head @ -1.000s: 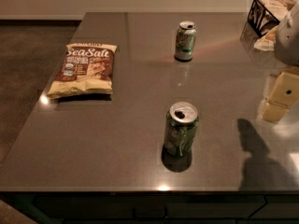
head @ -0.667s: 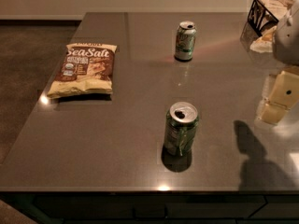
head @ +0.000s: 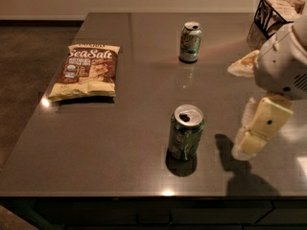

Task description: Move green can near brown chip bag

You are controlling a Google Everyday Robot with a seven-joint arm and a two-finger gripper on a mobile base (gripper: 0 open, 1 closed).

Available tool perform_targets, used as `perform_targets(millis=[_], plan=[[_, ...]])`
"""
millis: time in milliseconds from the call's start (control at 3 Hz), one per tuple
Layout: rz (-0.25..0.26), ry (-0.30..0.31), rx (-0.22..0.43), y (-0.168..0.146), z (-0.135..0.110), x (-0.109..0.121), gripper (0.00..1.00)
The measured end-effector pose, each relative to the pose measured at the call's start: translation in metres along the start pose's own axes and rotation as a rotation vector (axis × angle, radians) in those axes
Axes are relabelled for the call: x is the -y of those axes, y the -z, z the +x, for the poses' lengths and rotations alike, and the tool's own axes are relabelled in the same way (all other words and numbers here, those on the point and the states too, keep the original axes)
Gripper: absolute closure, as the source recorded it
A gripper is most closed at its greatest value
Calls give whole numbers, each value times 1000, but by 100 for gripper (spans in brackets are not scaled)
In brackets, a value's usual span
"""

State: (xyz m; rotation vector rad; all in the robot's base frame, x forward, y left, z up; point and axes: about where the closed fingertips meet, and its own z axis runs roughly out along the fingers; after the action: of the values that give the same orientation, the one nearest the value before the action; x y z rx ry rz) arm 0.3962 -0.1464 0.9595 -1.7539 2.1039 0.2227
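The green can (head: 186,132) stands upright in the near middle of the grey table (head: 120,147), silver top with an open tab hole. The brown chip bag (head: 87,72) with white "Sea Salt" lettering lies flat at the left side of the table, well apart from the can. My gripper (head: 249,145) hangs over the table at the right, a short way right of the green can and not touching it. Its shadow (head: 230,152) falls between it and the can.
A paler white-and-green can (head: 190,42) stands at the back middle. A dark wire basket (head: 273,13) holding a packet sits at the back right. A pale finger of my gripper shows beside my arm. The table's left edge drops to dark floor.
My gripper has moved left and lower, closer to the green can. Its shadow has shifted left with it. The cans and the bag have not moved.
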Motion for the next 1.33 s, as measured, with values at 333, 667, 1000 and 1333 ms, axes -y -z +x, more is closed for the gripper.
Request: perform_targets(millis=[333,667,1000,1333], plan=[[-31,3,58,-31,-21,-11,0],[-41,2,95,-53,-37,-11,0],[-48,3,120,-66,-51,-10,0],[-57,6,129,-74,-58,-11,18]])
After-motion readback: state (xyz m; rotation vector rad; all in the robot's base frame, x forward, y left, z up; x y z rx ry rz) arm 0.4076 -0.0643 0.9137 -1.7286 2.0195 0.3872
